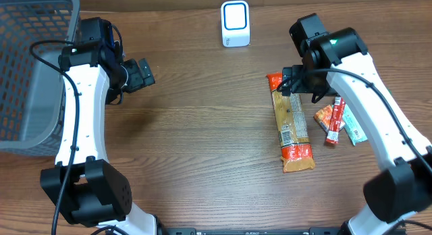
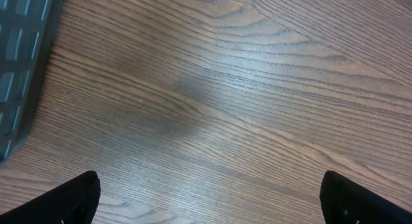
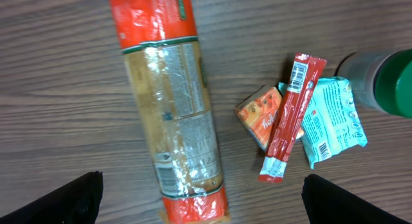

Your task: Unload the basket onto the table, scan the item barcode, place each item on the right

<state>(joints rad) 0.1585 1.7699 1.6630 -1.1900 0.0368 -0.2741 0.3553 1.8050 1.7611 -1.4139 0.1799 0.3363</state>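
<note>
A long orange and red snack packet (image 1: 292, 123) (image 3: 172, 102) lies lengthwise on the wooden table. Beside it lie a red stick sachet (image 1: 333, 123) (image 3: 291, 114) with a barcode at its top end, a small orange packet (image 1: 322, 115) (image 3: 256, 116) and a teal packet (image 1: 354, 131) (image 3: 331, 121). The white scanner (image 1: 235, 23) with a blue ring stands at the back centre. My right gripper (image 1: 302, 90) (image 3: 205, 198) hangs open above the long packet's far end, holding nothing. Far to the left, my left gripper (image 1: 150, 74) (image 2: 209, 198) is open over bare wood.
A grey mesh basket (image 1: 27, 73) (image 2: 19, 56) fills the left side of the table, close to the left arm. A blurred grey and green object (image 3: 386, 82) shows at the right edge of the right wrist view.
</note>
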